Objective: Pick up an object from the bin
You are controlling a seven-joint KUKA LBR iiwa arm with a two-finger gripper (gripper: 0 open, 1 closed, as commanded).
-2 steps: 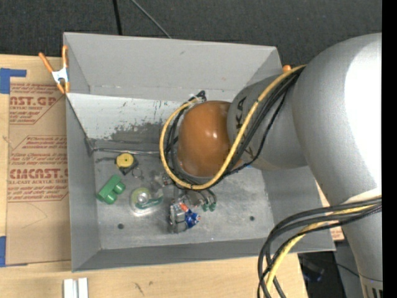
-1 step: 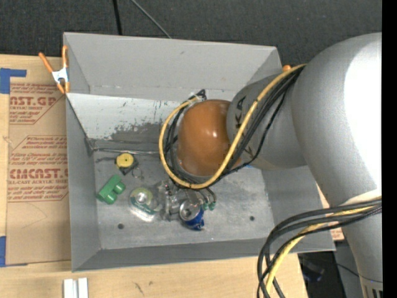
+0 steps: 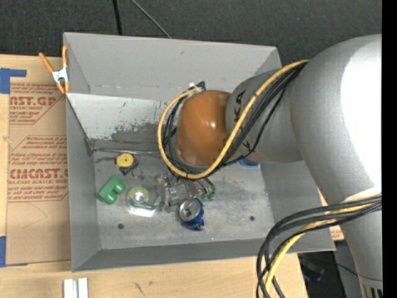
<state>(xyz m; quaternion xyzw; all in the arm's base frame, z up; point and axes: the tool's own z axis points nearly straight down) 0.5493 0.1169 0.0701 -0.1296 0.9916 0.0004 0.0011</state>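
My gripper [image 3: 175, 190] hangs low over the middle of the bin floor, below the orange wrist cover. Right beside it, toward the front, lies a small blue and silver can-like thing [image 3: 191, 212], touching or nearly touching the gripper's lower end. To its left sits a clear round thing with a pale green centre [image 3: 139, 197]. Further left lies a green plastic block [image 3: 110, 190]. I cannot see anything held by the gripper.
A yellow disc [image 3: 124, 161] lies near the back-left of the floor. A blue thing [image 3: 251, 162] peeks out under the arm at the right. The arm and its cables cover the bin's right and back middle. Bare floor lies at the front right.
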